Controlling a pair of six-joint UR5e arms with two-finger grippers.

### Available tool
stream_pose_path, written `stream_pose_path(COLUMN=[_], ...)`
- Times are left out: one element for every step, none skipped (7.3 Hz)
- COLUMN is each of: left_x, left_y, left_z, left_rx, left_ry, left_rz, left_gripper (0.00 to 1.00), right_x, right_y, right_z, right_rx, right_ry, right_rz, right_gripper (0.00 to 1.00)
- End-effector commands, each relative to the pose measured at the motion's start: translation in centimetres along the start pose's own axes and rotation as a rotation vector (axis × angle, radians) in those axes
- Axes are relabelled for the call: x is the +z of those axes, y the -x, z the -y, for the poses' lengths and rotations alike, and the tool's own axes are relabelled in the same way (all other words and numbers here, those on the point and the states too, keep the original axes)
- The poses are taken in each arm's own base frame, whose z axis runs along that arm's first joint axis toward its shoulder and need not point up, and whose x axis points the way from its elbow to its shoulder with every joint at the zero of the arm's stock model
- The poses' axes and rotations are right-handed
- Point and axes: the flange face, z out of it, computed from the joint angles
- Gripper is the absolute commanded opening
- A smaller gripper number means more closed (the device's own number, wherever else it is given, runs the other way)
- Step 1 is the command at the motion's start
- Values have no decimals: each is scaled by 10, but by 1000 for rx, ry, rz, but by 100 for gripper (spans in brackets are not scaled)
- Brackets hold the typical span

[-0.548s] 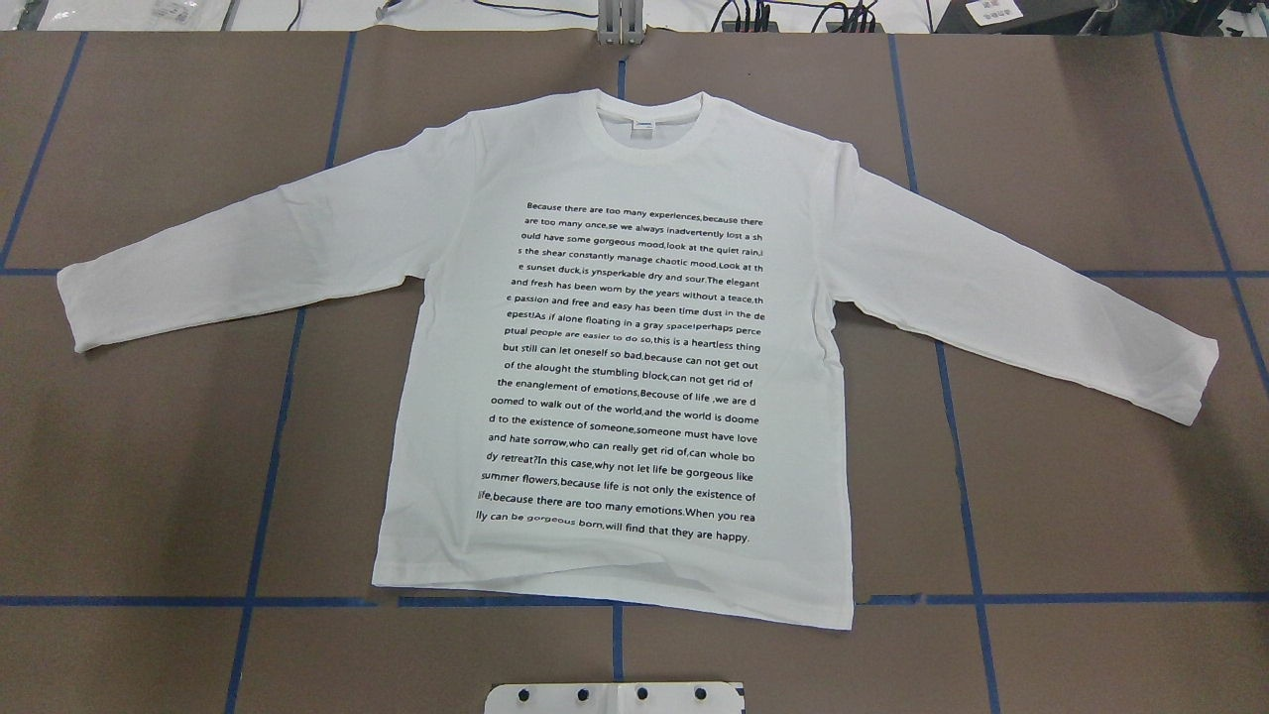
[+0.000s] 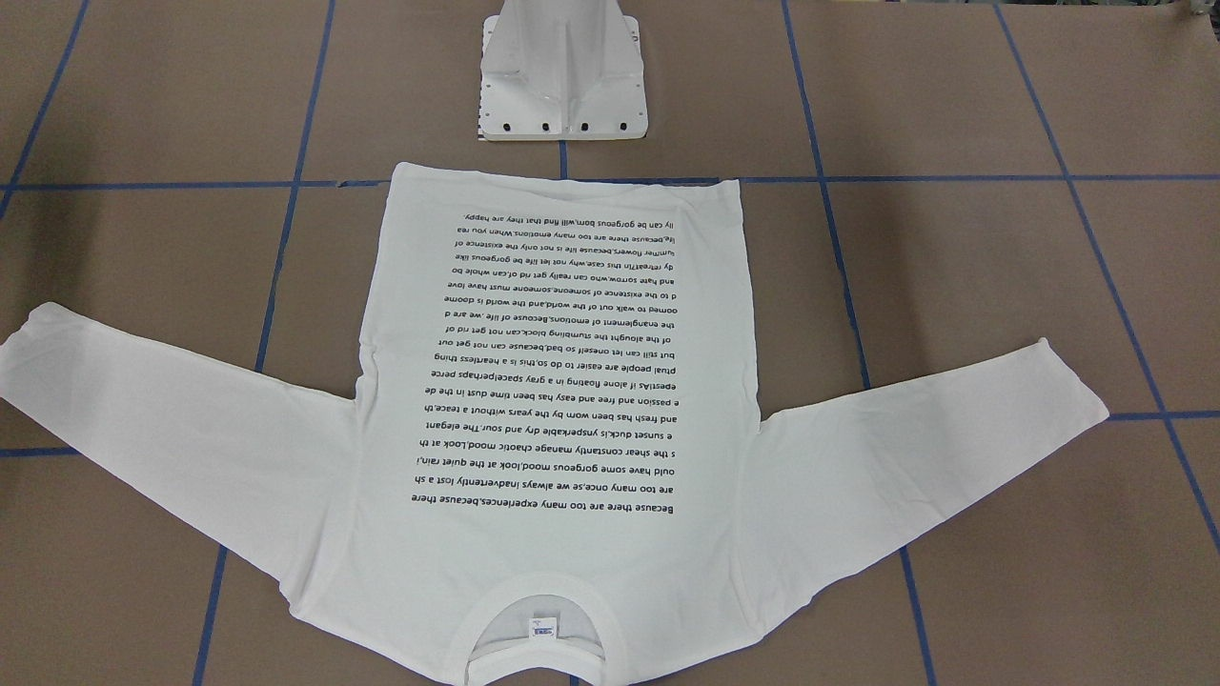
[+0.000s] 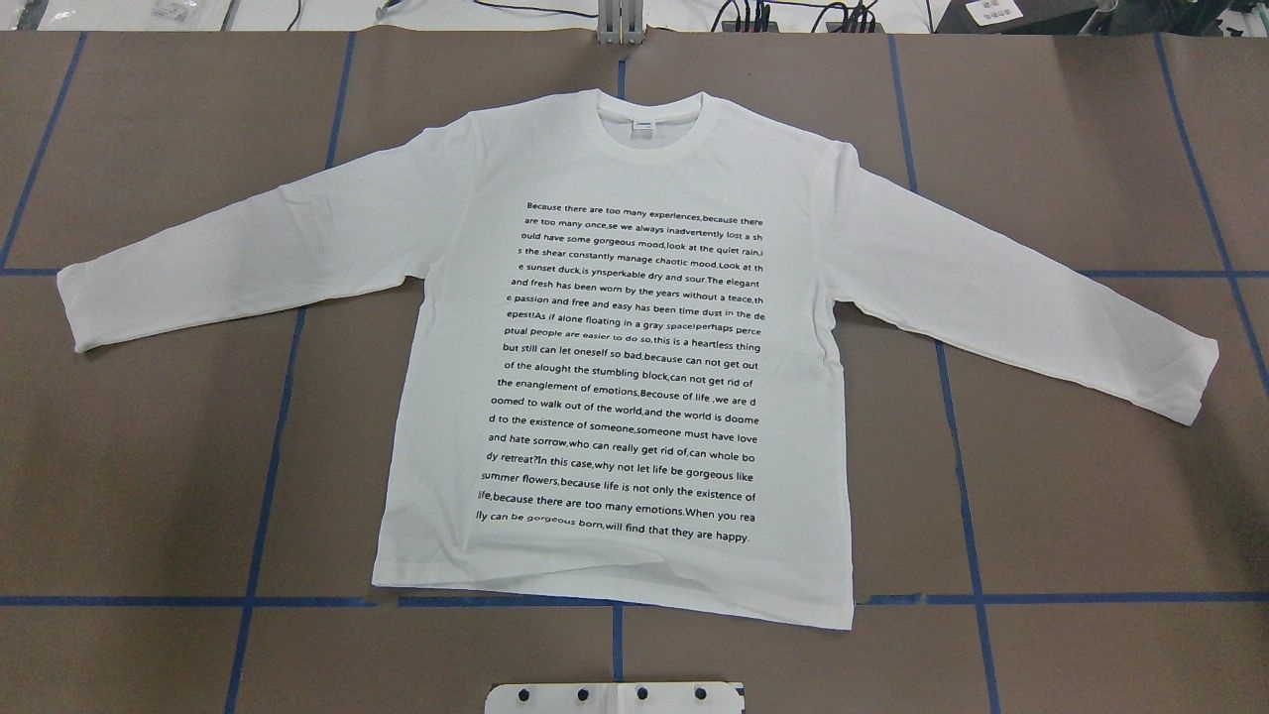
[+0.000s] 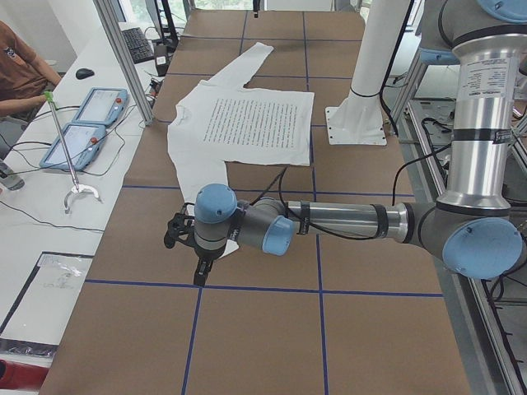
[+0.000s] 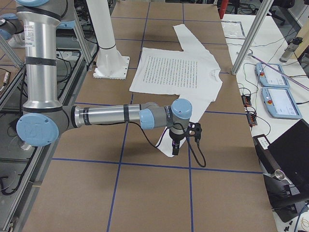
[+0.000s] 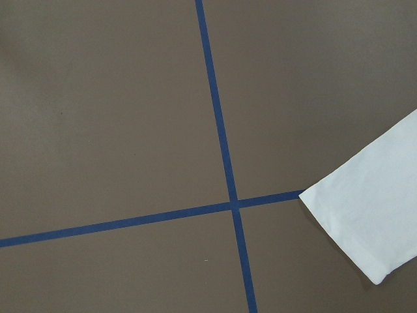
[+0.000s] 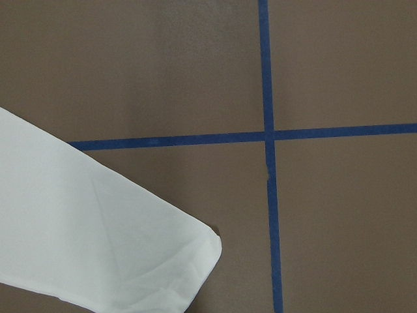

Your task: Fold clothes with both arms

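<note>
Approach stage, by our reading; no fold made yet. The white long-sleeved T-shirt [image 3: 615, 347] lies flat on the brown paper-covered table [image 3: 149, 476], print side up, in front of the white pedestal base [image 2: 562, 76]. Its hem [image 3: 615, 600] is near that base and its ribbed round collar [image 3: 649, 124] is at the far edge.

The silver-grey tubular left arm [image 4: 346, 220] reaches low over the table, its black left gripper [image 4: 200, 271] pointing down near the left cuff [image 6: 371, 222]; the right arm [image 5: 106, 116] mirrors it, black right gripper [image 5: 175, 147] near the right cuff [image 7: 130, 261]. Only the side views show the grippers, so we cannot tell how wide either stands, but neither has hold of anything. Both cuffs lie flat in the wrist views, so we judge nothing is lifted.

To do it well:
- Each cuff sits at the margin of its wrist view, so we would shift inward over the cloth first.
- Descend together, and pinch both layers a little in from the cuff edge.
- Lift just clear, then carry the sleeves across the chest without dragging the body.

Orientation: the body's long axis runs straight away from the robot, collar pointing away; the block of black printed text [image 3: 630, 372] reads upright from the robot's side. The sleeves spread left and right along the table, slanting slightly toward the robot; the widest span is cuff to cuff.
</note>
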Motion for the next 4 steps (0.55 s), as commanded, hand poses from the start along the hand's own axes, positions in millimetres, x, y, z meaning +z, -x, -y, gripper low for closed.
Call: stream_pose_path(left_x=[-6,-26,-30,-35], left_y=[-11,-34,-40,-52], left_z=[6,12,8,9], left_rx=[26,22,-5,2], left_ry=[-20,-58,-65,-62], left_rz=[-2,-35,-62,-106], left_gripper=[100,100,100,100], right_x=[4,4,15,20], right_y=[5,9,16,18], right_z=[1,2,0,-1], right_rx=[-26,-27,-40,-42], right_ry=[-25,-27,-5,5], right_rz=[25,30,29,20], right_gripper=[100,100,100,100])
